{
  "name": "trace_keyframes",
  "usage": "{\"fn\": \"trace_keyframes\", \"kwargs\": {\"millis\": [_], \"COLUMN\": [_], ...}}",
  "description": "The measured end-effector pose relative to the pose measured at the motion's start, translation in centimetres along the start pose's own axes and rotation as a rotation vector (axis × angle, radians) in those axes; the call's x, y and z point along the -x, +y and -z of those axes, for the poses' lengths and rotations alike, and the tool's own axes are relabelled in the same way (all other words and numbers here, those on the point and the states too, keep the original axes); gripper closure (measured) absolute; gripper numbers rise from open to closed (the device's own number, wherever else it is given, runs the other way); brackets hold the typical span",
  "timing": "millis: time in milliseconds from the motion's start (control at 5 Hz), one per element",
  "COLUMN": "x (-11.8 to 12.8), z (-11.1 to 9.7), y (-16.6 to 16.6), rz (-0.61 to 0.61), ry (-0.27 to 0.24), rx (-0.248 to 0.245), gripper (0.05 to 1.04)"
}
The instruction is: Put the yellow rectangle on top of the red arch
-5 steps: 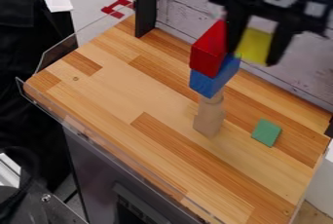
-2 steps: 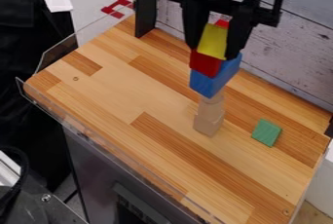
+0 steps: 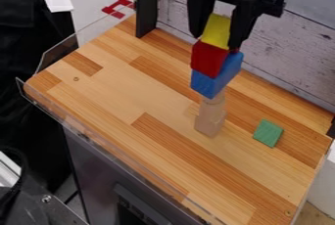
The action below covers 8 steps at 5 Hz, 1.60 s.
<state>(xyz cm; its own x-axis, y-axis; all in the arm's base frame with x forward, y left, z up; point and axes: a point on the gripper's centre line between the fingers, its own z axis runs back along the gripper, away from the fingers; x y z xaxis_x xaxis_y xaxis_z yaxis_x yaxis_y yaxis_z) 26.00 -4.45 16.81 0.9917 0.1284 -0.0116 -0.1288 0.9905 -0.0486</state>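
Pretty much at the finish line here, by the look of it. Got the yellow rectangle point(image 3: 216, 31) right up at the top of the red arch point(image 3: 209, 57), lower end overlapping the arch's upper part in the camera view. Can't tell from this angle if actually resting on the arch or just above, so no calling it done yet.

Probably left to do: settle and square up the yellow rectangle, let go gently, then back straight off. Easy to topple the lot with a sideways nudge, I'd guess, with so narrow a tower below: red arch on the blue block point(image 3: 219, 77), and under that the plain wooden blocks point(image 3: 210, 119) on the desk point(image 3: 118, 82).

As for the claw point(image 3: 216, 41), looks clamped on the yellow rectangle, not released. Hanging down from the top edge, with the rectangle tilted between the fingertips and poking out a bit below. Green block point(image 3: 268, 133) off by itself on the desk, well apart from the tower.
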Motion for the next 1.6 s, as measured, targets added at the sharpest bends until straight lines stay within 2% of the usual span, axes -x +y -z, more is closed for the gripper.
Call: {"fn": "trace_keyframes", "kwargs": {"millis": [200, 600, 800, 1000, 1200, 1400, 1600], "x": [-0.5, -1.0, -1.1, -1.1, -1.3, -1.2, -0.8], "z": [0.4, 1.0, 1.1, 1.6, 1.1, 0.9, -1.1], "y": [0.4, 0.9, 1.0, 0.9, 0.7, 0.8, 1.0], "rz": [0.0, -0.019, -0.018, 0.002, 0.017, 0.012, 0.007], "ry": [0.013, 0.005, 0.01, 0.049, 0.036, 0.048, -0.004], "rx": [-0.008, 0.025, 0.025, 0.019, 0.014, -0.001, 0.001], "gripper": [0.533, 0.534, 0.47, 0.175, 0.081, 0.085, 0.085]}}
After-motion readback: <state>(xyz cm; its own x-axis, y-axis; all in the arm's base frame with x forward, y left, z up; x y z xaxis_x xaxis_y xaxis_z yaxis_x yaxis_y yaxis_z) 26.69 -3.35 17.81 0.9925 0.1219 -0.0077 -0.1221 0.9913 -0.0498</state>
